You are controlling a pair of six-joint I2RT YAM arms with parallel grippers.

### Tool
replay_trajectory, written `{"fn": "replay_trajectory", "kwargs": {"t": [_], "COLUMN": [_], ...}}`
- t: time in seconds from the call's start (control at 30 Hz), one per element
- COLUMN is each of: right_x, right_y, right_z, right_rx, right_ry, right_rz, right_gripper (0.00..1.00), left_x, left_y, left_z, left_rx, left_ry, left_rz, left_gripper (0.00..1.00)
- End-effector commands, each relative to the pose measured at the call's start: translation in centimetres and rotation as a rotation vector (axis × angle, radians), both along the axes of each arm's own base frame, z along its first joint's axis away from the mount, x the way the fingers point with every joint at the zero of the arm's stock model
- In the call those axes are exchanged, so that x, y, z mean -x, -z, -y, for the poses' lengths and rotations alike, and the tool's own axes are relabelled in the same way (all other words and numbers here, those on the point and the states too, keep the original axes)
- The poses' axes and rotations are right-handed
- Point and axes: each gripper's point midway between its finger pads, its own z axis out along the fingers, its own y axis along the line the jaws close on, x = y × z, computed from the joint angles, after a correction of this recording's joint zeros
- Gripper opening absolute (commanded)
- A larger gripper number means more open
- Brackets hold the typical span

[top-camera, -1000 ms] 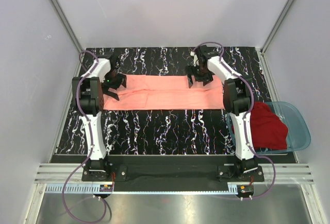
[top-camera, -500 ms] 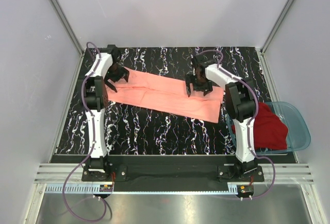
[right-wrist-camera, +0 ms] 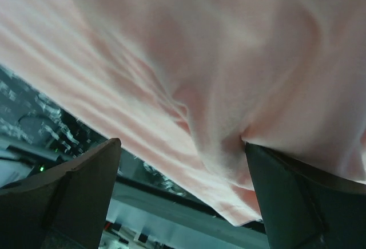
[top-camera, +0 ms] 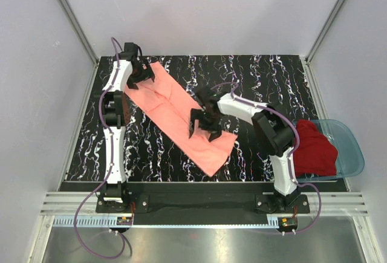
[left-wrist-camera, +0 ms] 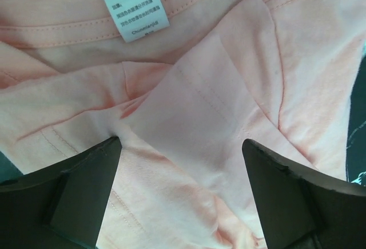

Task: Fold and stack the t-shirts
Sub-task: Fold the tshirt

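The salmon-pink t-shirt (top-camera: pixel 172 109), folded into a long strip, lies slantwise on the black marbled table from far left to near middle. My left gripper (top-camera: pixel 139 75) is open and rests on its far-left end; the left wrist view shows the neck seam, the white label (left-wrist-camera: pixel 131 6) and cloth between my spread fingers (left-wrist-camera: pixel 80 186). My right gripper (top-camera: pixel 204 124) is open over the strip's near end, with pink cloth (right-wrist-camera: pixel 229 43) bunched against one finger (right-wrist-camera: pixel 303 197). The dark red t-shirt (top-camera: pixel 314 148) lies crumpled in the basin on the right.
The translucent blue basin (top-camera: pixel 354 148) sits at the table's right edge beside the right arm. Grey walls and metal frame posts enclose the table (top-camera: pixel 151 154) on the left, right and far sides. The table's near edge shows in the right wrist view.
The pink strip has swung from lying straight across the table to a slant. The left gripper moved toward the far left corner; the right gripper moved left and nearer.
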Motion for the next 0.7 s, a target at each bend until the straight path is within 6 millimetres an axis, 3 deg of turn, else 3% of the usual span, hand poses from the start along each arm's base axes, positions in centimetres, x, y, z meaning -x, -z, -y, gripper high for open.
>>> {"fn": "replay_trajectory", "kwargs": {"t": [0.0,0.07,0.1,0.17,0.2,0.33,0.37,0.4,0.43,0.5,0.53,0.6,0.67], "right_x": [1.8,1.3,1.0,0.2,-0.5,-1.1,-1.1,-1.1,-1.5,-1.7,-1.3,-0.7,-0.1], "right_y": [-3.6,-4.8,-5.2,-6.2,-6.4,-7.2,-7.1,-7.1,-7.3,-7.6,-8.1,-8.4,-8.6], "right_z": [-4.8,-4.6,-4.4,-3.3,-2.4,0.8,1.4,2.0,3.4,4.7,5.2,5.4,6.1], "right_rx": [-0.158,-0.152,-0.141,-0.085,-0.032,0.099,0.128,0.151,0.218,0.253,0.248,0.204,0.155], "right_ry": [0.013,-0.008,-0.023,-0.071,-0.075,-0.175,-0.189,-0.203,-0.219,-0.221,-0.219,-0.205,-0.171], "right_rz": [-0.031,0.011,0.037,0.11,0.153,0.259,0.273,0.28,0.316,0.336,0.341,0.327,0.32], "right_gripper": [0.98,0.98,0.99,0.99,1.0,1.0,1.0,1.0,1.0,1.0,1.0,1.0,1.0], "left_x": [-3.5,-3.8,-3.8,-3.7,-3.2,-0.1,0.6,1.8,4.1,6.3,8.1,8.9,10.5], "left_y": [-2.9,-5.6,-9.5,-13.5,-17.4,-22.8,-22.9,-23.0,-22.0,-21.0,-19.3,-17.7,-14.8], "left_z": [1.7,1.8,2.1,2.0,2.7,3.2,2.2,2.7,2.3,3.0,3.4,5.1,6.2], "left_rx": [-0.012,-0.052,-0.07,-0.108,-0.113,-0.177,-0.221,-0.25,-0.293,-0.324,-0.313,-0.206,-0.115], "left_ry": [0.253,0.291,0.298,0.283,0.287,0.203,0.099,0.06,0.008,-0.105,-0.114,-0.181,-0.24], "left_rz": [0.199,0.255,0.323,0.388,0.459,0.508,0.482,0.459,0.381,0.343,0.296,0.287,0.217], "left_gripper": [0.95,0.97,0.98,0.99,0.99,0.99,0.99,0.99,0.99,0.99,0.99,0.99,0.99]}}
